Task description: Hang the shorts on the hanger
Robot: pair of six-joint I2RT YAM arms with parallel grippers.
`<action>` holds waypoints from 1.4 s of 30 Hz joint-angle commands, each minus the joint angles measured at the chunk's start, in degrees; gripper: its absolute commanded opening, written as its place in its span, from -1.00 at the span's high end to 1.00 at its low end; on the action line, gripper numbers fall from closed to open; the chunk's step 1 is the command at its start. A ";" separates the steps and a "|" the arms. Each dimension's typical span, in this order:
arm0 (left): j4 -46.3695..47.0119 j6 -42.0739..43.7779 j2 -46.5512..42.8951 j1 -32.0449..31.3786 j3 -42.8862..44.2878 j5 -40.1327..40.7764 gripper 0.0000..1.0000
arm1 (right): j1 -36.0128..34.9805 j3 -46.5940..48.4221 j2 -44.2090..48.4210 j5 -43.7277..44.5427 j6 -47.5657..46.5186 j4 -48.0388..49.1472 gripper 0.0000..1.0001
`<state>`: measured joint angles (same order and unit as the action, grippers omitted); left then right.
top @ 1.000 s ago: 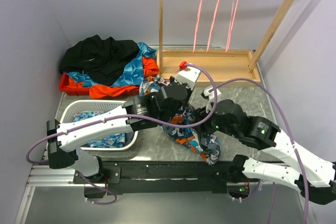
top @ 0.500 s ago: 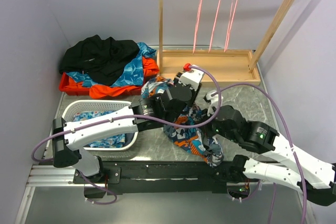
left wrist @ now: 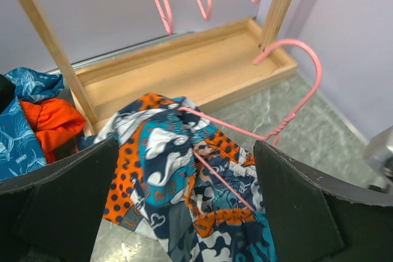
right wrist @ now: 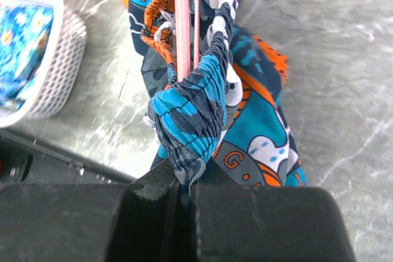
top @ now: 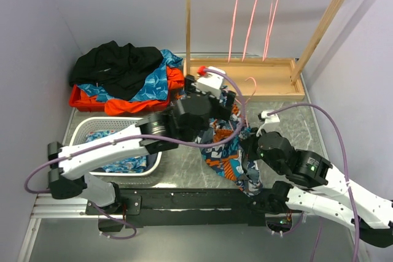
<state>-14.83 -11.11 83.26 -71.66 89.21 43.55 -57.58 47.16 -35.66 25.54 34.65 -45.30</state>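
Observation:
The printed shorts (top: 224,154) hang bunched from my right gripper over the marble table between the two arms. A pink wire hanger (left wrist: 288,121) is threaded into them, its hook (top: 250,81) sticking out toward the wooden rack. In the left wrist view my left gripper (left wrist: 184,213) stands wide open above the shorts (left wrist: 159,157), with both fingers (left wrist: 61,194) clear of the cloth. My right gripper (right wrist: 187,182) is shut on the bunched blue-and-navy waistband of the shorts (right wrist: 196,108), and the hanger's wire (right wrist: 182,16) runs straight ahead of it. Seen from above, the right gripper (top: 244,145) is at the shorts' right edge.
A wooden rack (top: 245,73) stands at the back with three pink hangers (top: 252,16) hung on its bar. A white mesh basket (top: 92,128) holding blue cloth sits front left. A pile of black, blue and orange garments (top: 120,69) lies behind it.
My left gripper has opened, let go and risen a little. My right gripper has shut on the shorts' waistband. The hanger's hook now shows beyond the shorts.

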 commanded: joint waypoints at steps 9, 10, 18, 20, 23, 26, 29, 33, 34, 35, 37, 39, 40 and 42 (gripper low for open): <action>1.91 -3.47 -13.21 -0.06 -5.18 0.75 -0.93 | 16.51 -1.98 3.05 0.15 2.18 4.07 1.00; 1.56 -3.74 -13.48 -0.06 -5.45 0.40 -0.93 | 18.36 -1.72 2.88 -1.27 1.48 4.95 1.00; -3.45 -7.52 -17.16 -0.06 -7.55 -1.89 -0.93 | 37.14 4.17 -4.58 -7.42 -5.55 9.96 1.00; -4.15 -8.13 -18.22 -0.06 -8.26 -2.94 -0.93 | 42.00 5.48 -6.34 -14.36 -8.37 13.02 1.00; -5.29 -8.66 -20.85 -0.06 -9.58 -3.73 -0.93 | 51.23 8.91 -10.65 -21.66 -11.44 15.32 1.00; -6.09 -8.75 -22.61 -0.06 -12.38 -4.61 -0.93 | 55.29 15.05 -15.48 -22.81 -13.12 15.24 1.00; -7.75 -8.92 -23.76 -0.06 -14.93 -4.35 -0.93 | 57.32 22.78 -21.19 -24.21 -14.35 14.01 1.00; -6.71 -9.71 -26.22 -0.06 -20.29 -2.24 -0.93 | 58.73 33.94 -30.31 -23.08 -17.07 9.80 1.00; -5.49 -9.98 -26.66 -0.06 -21.61 -1.72 -0.93 | 58.81 38.49 -31.74 -22.73 -18.56 7.88 1.00; -4.60 -9.89 -27.71 -0.06 -24.67 -1.19 -0.93 | 58.73 40.54 -34.10 -22.21 -19.27 7.07 1.00; -2.84 -10.59 -28.42 0.20 -27.93 1.00 -0.93 | 58.90 46.32 -36.22 -21.67 -21.72 4.54 1.00; -2.66 -11.90 -27.81 2.12 -30.58 0.31 -0.93 | 58.99 52.91 -39.81 -20.36 -23.05 1.89 1.00; -2.83 -13.04 -27.28 3.09 -31.02 -0.56 -0.93 | 59.08 55.04 -40.97 -20.09 -24.53 0.66 1.00; -2.57 -13.58 -25.61 5.72 -32.69 -4.17 -0.93 | 59.43 59.60 -43.25 -19.83 -25.69 -2.07 1.00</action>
<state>-20.18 -21.85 56.25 -69.87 58.37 41.74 0.93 97.41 -76.44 3.75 14.17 -43.88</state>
